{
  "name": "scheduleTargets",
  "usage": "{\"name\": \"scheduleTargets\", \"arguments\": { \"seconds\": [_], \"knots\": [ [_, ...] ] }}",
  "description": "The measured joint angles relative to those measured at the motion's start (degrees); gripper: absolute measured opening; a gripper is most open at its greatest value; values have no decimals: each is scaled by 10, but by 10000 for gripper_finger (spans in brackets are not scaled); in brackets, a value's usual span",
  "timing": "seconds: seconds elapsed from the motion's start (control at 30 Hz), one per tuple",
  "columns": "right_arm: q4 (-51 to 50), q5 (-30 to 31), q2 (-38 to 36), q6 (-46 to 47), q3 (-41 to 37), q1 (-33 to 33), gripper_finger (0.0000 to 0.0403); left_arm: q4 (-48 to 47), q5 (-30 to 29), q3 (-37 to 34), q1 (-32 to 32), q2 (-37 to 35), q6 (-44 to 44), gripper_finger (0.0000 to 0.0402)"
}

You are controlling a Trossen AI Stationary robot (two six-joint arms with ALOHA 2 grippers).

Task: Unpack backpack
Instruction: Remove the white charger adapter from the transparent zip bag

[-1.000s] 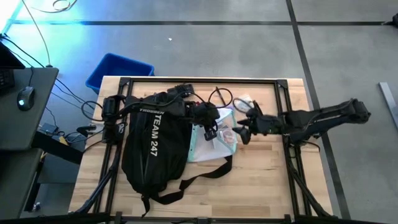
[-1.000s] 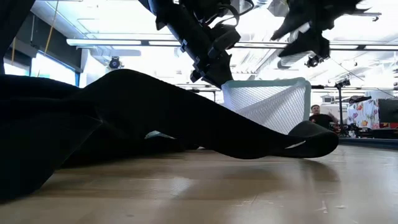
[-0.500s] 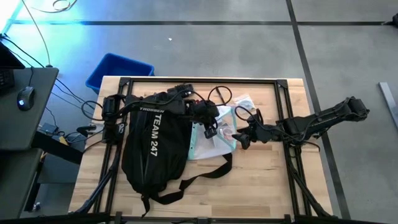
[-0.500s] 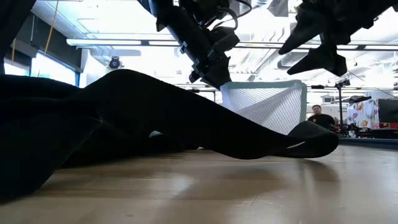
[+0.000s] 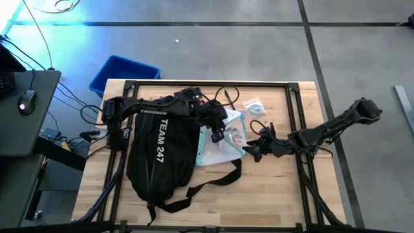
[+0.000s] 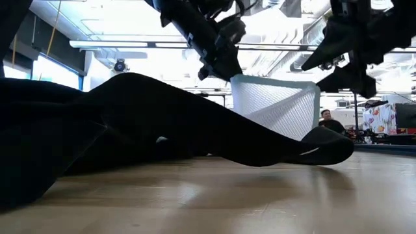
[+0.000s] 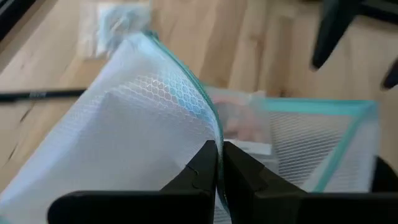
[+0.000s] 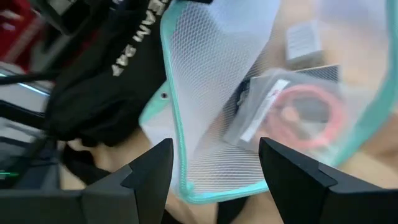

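The black backpack [image 5: 158, 152] lies flat on the table's left half, "TEAM 247" lettering up, with one strap [image 5: 217, 178] trailing to the right. A white mesh pouch [image 5: 223, 147] with a teal edge lies at the backpack's right side, partly on it; a packet with a red ring [image 8: 305, 109] shows inside. My left gripper [image 5: 217, 129] reaches over the backpack and is shut on the pouch. My right gripper [image 5: 249, 151] hovers open just right of the pouch, its fingers [image 8: 149, 168] apart and touching nothing. My left gripper pinches the pouch's teal edge [image 7: 213, 134] between its two shut fingers, slanting down from the table's left. That edge [image 6: 273, 79] is raised, so the mesh stands up like a tent. The pouch's lower part stays down by the backpack.
A small clear plastic bag [image 5: 253, 105] and a black pen [image 5: 226, 97] lie on the table beyond the pouch. Black frame rails [image 5: 294, 110] run along the table. A blue bin [image 5: 123, 74] stands on the floor past the far left corner. A person [image 6: 326, 119] sits far off.
My right gripper has come down and toward the table's near edge, rolling as it went, and stays open beside the pouch; the small plastic bag behind it now shows. My left gripper has risen a little, lifting the pouch's held edge higher.
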Motion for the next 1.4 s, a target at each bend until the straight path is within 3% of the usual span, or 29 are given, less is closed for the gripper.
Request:
{"name": "scheduleTargets", "arguments": {
  "seconds": [0.1, 0.4, 0.8, 0.97, 1.13, 1.4],
  "knots": [
    [51, 0, 0, -26, -22, 0, 220, -1, 18, 0, 0, -5, 11, 0],
    [44, 33, 0, -101, -23, -22, 220, -41, 27, 0, -1, -5, 6, 0],
    [32, 11, 8, -151, -23, -95, 220, -67, 28, 0, -2, -5, 6, 0],
    [47, -24, 67, -187, -23, -132, 220, -87, 28, 0, -10, -5, 15, 0],
    [143, -52, 150, -243, -20, -177, 220, -96, 26, 0, -19, -5, 15, 0],
    [156, -93, 280, -387, 72, -214, 220, -95, 18, 0, -20, -5, 12, 0]
  ]
}}
